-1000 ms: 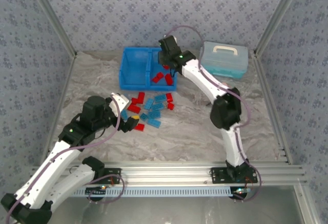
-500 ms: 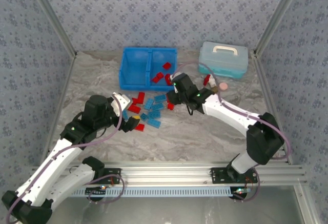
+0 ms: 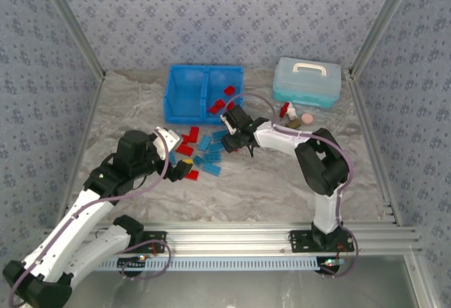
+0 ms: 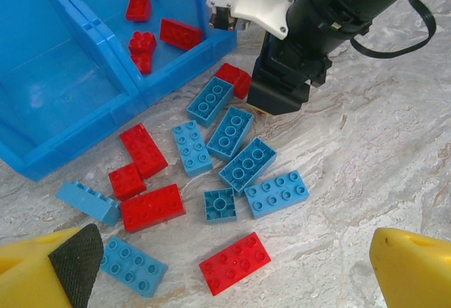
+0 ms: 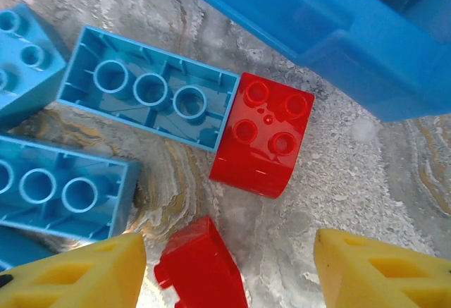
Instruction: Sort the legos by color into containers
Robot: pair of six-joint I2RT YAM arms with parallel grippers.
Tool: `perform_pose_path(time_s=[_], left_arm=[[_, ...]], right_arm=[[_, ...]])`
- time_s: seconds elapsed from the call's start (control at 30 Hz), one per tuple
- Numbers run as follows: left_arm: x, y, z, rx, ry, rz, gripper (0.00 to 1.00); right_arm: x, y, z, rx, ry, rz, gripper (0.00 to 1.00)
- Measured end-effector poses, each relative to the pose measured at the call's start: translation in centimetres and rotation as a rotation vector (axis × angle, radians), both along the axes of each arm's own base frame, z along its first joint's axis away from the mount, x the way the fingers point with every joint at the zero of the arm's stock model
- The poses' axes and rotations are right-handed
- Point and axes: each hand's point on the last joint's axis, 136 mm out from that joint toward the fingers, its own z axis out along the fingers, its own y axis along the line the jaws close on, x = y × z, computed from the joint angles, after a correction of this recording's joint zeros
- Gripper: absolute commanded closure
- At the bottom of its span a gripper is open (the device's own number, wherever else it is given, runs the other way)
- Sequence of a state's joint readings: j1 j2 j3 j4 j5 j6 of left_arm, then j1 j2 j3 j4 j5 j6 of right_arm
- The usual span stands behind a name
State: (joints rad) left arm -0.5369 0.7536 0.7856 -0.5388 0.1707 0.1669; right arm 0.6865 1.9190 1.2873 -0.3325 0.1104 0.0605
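Observation:
Red and light blue legos [image 3: 206,150] lie scattered on the table in front of the bright blue bin [image 3: 171,95]. Several red legos [image 3: 224,101] lie in its right compartment; its left compartment [image 4: 49,75] looks bare. My left gripper [image 4: 232,283] hovers open over the pile's near side, above a red brick [image 4: 235,263]. My right gripper [image 5: 225,280] is open and low at the pile's far right, beside the bin wall [image 5: 310,26]. A red brick [image 5: 201,269] sits between its fingers near the left one, and a red square brick [image 5: 264,135] lies just ahead.
A pale blue lidded case [image 3: 308,81] with a white handle stands at the back right. Small bottle-like odds and a pink disc [image 3: 297,116] lie in front of it. A metal rail [image 3: 282,237] runs along the near edge.
My right arm has come down from over the bin's right compartment to the pile in front of the bin. My left arm has hardly moved.

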Motion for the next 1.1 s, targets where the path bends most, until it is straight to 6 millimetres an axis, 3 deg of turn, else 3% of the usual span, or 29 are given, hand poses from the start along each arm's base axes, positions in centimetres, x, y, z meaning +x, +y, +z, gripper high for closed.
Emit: perform_pose_path(time_s=[0.33, 0.53, 0.7, 0.9, 1.1], left_arm=[[-0.1, 0.0, -0.1, 0.003, 0.003, -0.001, 0.01], [-0.1, 0.1, -0.1, 0.004, 0.006, -0.001, 0.01], [-0.2, 0.0, -0.2, 0.006, 0.007, -0.005, 0.01], [-0.2, -0.1, -0.2, 0.007, 0.007, -0.007, 0.01], [-0.3, -0.1, -0.2, 0.007, 0.006, -0.007, 0.01]], right_arm=[[-0.4, 0.2, -1.7, 0.017, 0.062, 0.009, 0.61], [-0.6, 0.3, -1.9, 0.034, 0.078, -0.007, 0.51], [-2.0, 0.3, -2.9, 0.04, 0.124, 0.002, 0.5], [-2.9, 0.3, -2.7, 0.083, 0.152, -0.006, 0.64], [-2.8, 0.3, -2.3, 0.1, 0.144, -0.028, 0.69]])
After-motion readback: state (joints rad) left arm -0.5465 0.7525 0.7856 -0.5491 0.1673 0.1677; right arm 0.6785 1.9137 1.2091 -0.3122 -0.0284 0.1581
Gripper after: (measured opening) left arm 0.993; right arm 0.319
